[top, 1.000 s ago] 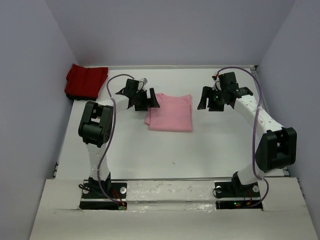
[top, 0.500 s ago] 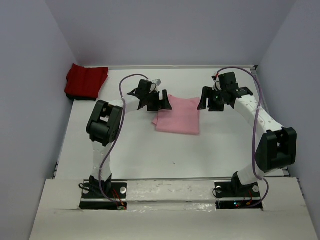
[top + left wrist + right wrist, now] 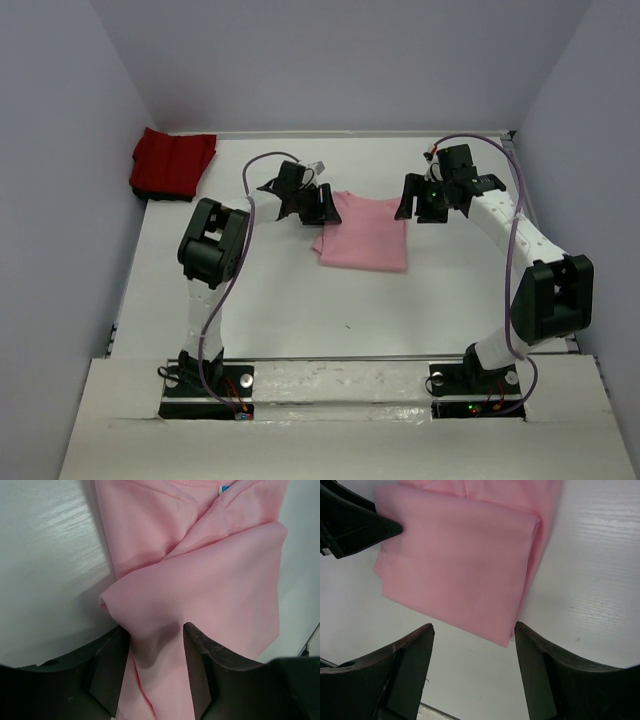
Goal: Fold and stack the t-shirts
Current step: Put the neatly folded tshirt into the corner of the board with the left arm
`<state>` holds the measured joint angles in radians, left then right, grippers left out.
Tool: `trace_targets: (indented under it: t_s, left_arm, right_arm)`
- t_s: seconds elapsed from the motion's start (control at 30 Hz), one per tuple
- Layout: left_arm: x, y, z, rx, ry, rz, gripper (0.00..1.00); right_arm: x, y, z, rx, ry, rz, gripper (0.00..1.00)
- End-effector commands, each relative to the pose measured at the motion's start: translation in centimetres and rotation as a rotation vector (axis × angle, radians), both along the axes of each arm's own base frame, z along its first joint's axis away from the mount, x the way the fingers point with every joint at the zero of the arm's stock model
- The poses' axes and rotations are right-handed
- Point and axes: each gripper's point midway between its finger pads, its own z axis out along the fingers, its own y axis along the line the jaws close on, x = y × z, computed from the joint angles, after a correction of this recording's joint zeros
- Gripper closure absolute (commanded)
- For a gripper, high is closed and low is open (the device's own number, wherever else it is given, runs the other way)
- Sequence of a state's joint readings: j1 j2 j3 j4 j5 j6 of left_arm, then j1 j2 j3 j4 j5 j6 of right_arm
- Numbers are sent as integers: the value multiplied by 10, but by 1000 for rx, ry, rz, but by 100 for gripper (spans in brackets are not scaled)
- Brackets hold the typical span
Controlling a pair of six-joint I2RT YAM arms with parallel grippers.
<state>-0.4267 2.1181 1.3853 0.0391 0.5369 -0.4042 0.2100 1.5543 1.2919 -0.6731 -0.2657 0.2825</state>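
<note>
On the table (image 3: 300,300), toward its far middle, lies the light pink t-shirt (image 3: 365,232), folded into a rough rectangle of several layers, with a small blue tag (image 3: 221,489) at its neckline. Its left edge is puckered into a raised ridge, and the left end effector (image 3: 156,635) is closing on that ridge, a finger to each side. The right end effector (image 3: 417,212) hangs over the shirt's right edge, jaws spread wide, holding nothing. The deep red t-shirt (image 3: 172,162) sits folded in the far left corner, well apart from the pink one.
</note>
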Motion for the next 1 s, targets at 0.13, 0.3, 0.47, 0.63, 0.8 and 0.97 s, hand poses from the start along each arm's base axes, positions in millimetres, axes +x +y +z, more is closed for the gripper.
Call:
trace_targets:
  t_s: [0.13, 0.3, 0.47, 0.63, 0.8, 0.97]
  left_arm:
    - [-30, 2, -47, 74, 152, -44, 34]
    - [-31, 3, -56, 96, 179, -54, 44]
    - [-31, 3, -63, 111, 194, -60, 72]
    - [-31, 2, -69, 126, 207, -61, 98]
    - [-32, 3, -73, 139, 217, -66, 100]
    - [-33, 7, -80, 170, 225, -66, 100]
  right_arm:
    - [1, -1, 7, 0, -30, 13, 28]
    - [1, -2, 7, -2, -28, 10, 28]
    - [0, -2, 6, -3, -27, 9, 28]
    - [0, -3, 6, -7, -27, 5, 28]
    - [-1, -3, 5, -8, -25, 7, 28]
    - [-1, -3, 5, -6, -23, 10, 28]
